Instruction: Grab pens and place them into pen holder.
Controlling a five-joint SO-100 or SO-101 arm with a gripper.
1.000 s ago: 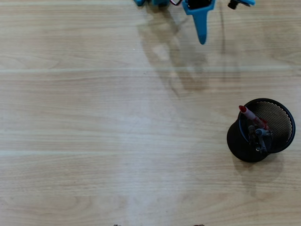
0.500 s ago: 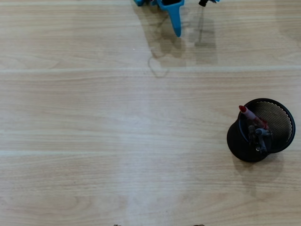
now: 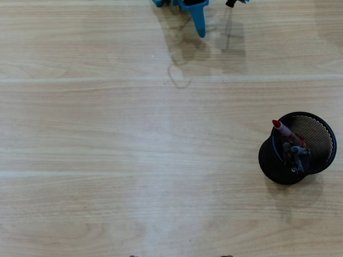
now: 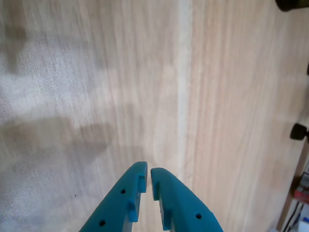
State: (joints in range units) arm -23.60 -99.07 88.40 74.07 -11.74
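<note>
The black wire-mesh pen holder (image 3: 311,135) stands at the right of the table in the overhead view. Pens stand inside it: a red pen (image 3: 285,131) leans against its left rim, and several dark and grey-blue pens (image 3: 295,156) sit beside it. My blue gripper (image 3: 200,27) is at the top edge of the overhead view, far from the holder. In the wrist view its two blue fingers (image 4: 147,176) are closed together over bare wood, with nothing between them. The holder's edge shows at the top right corner of the wrist view.
The light wood table (image 3: 134,160) shows no other objects in the overhead view. A black knob (image 4: 299,131) and cables sit at the right edge of the wrist view, past the table edge.
</note>
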